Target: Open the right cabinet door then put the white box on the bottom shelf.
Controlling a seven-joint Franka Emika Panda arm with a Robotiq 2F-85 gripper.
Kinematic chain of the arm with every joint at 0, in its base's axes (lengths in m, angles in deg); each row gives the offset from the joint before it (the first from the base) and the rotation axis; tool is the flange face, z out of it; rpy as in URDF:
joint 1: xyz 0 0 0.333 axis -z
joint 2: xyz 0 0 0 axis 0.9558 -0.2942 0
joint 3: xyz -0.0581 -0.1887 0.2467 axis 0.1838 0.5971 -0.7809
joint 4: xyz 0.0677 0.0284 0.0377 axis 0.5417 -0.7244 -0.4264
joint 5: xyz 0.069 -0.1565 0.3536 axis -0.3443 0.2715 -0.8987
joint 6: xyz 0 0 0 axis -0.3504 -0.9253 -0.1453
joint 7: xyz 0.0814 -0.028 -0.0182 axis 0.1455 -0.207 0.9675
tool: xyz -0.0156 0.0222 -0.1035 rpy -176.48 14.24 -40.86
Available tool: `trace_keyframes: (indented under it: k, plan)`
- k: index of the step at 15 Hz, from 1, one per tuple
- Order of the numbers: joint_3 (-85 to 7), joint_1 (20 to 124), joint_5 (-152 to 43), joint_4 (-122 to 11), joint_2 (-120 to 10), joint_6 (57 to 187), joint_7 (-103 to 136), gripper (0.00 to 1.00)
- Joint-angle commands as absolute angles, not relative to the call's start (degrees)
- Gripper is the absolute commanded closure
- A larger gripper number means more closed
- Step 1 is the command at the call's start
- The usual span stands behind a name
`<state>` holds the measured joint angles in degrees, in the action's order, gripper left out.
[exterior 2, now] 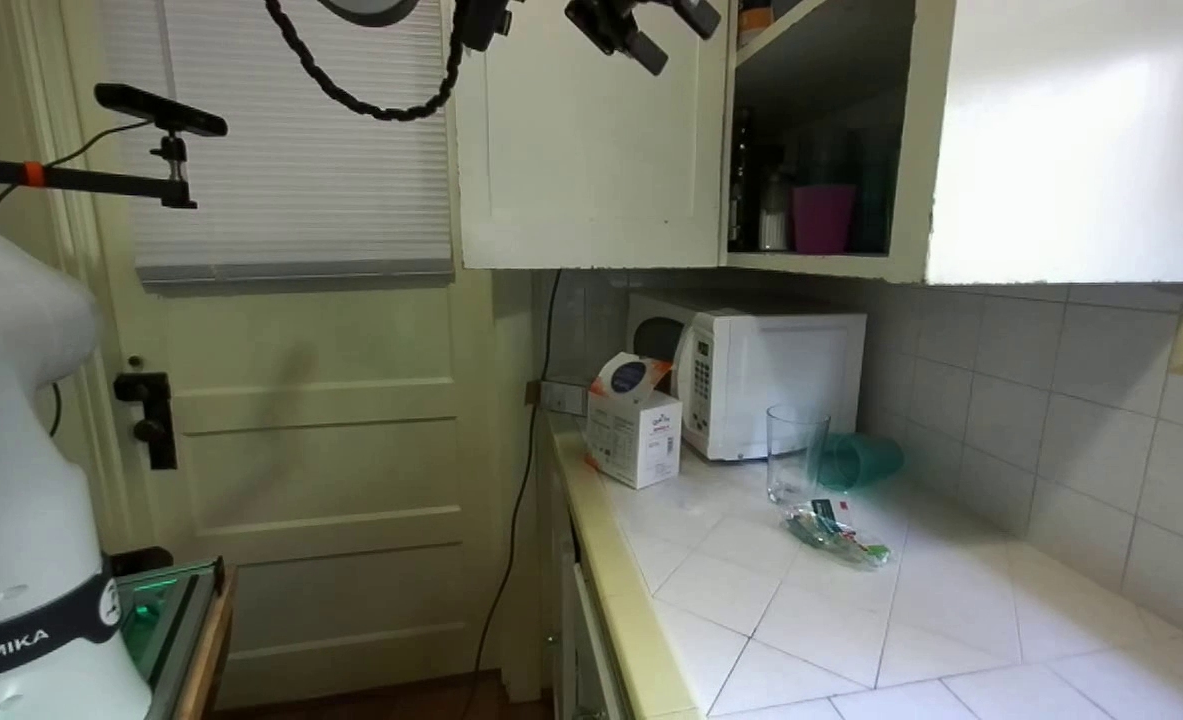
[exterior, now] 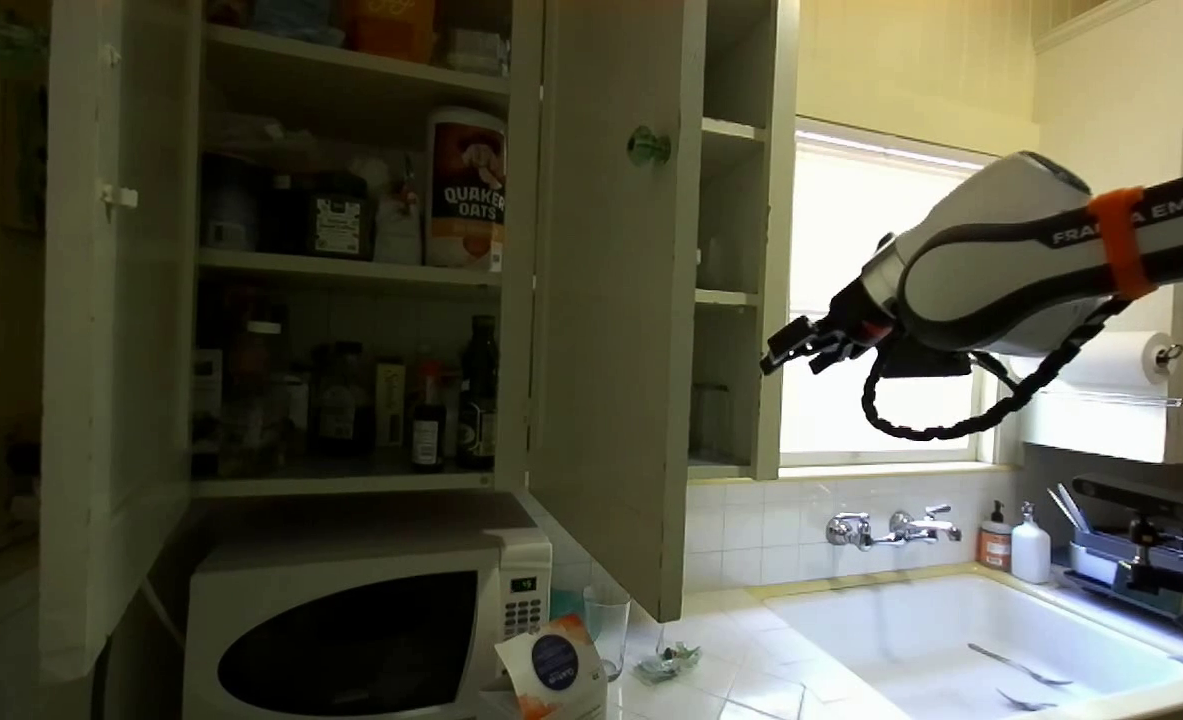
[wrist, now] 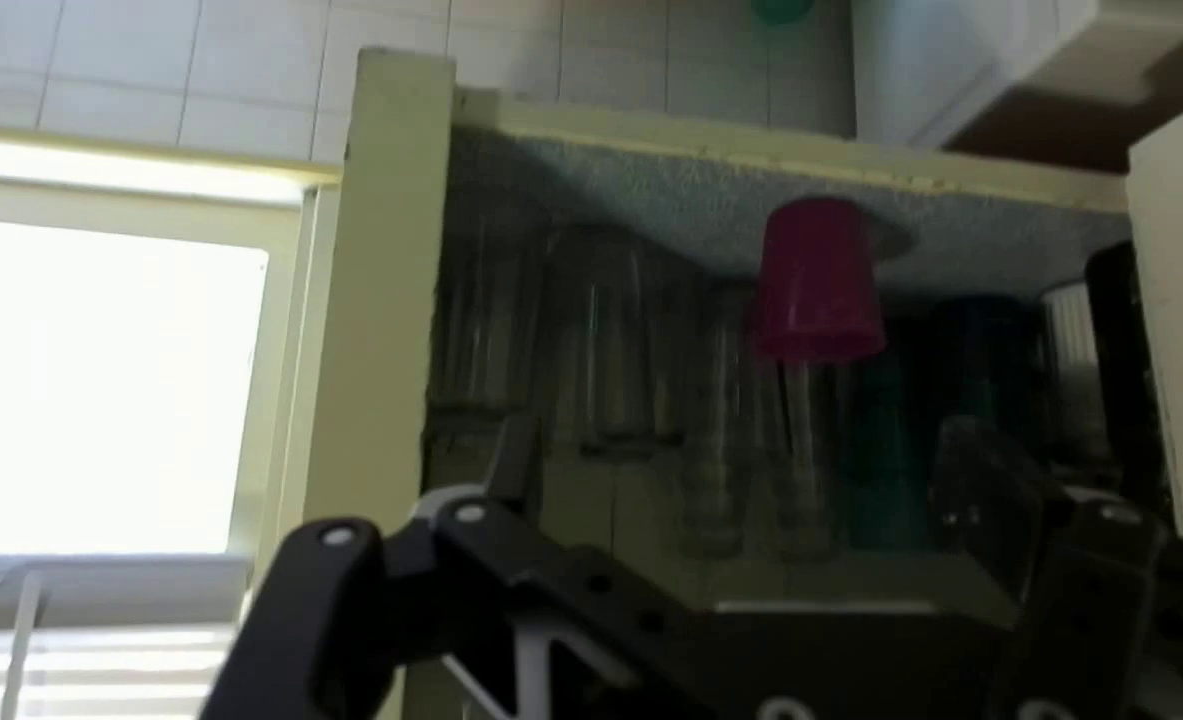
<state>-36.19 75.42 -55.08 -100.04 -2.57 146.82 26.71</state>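
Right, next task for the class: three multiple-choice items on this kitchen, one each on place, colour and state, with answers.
1. Where is the white box?
A. In the sink
B. On the counter, near the microwave
C. On the bottom shelf

2. What colour is the knob on the right cabinet door?
A. Red
B. Black
C. Green

3. How does the gripper stand?
A. Open
B. Shut on the white box
C. Shut on a cup

1 B: it stands there in an exterior view.
2 C: it shows green in an exterior view.
3 A: its fingers stand apart in the wrist view.
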Motion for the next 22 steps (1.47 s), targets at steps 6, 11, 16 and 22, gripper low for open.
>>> trace_keyframes:
  k: [6,11,16,22]
  plan:
    - [-35.36,71.01,-61.26,-89.33,-15.84,121.52,28.98,0.0]
    - [-37.1,72.16,-60.33,-84.9,-19.14,108.17,28.0,0.0]
    - [-37.84,72.83,-60.24,-85.36,-18.74,110.41,27.77,0.0]
    - [-32.42,69.56,-73.77,-84.04,-28.37,111.89,46.61,0.0]
